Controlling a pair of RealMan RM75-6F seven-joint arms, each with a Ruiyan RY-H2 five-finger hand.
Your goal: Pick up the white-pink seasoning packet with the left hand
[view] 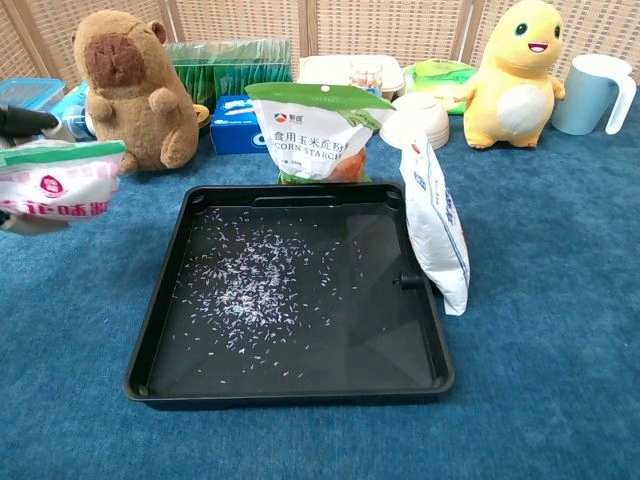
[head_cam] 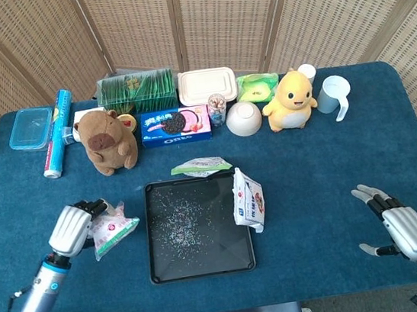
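Note:
The white-pink seasoning packet is gripped by my left hand at the table's left front, left of the black tray. In the chest view the packet hangs at the left edge, lifted off the blue cloth, and dark fingers show above it. My right hand rests open at the right front, fingers spread, holding nothing.
The tray holds scattered sprinkles. A white-blue bag leans on its right rim, a corn starch bag on its far rim. Behind stand a capybara plush, an Oreo box, a bowl, a yellow duck toy and a cup.

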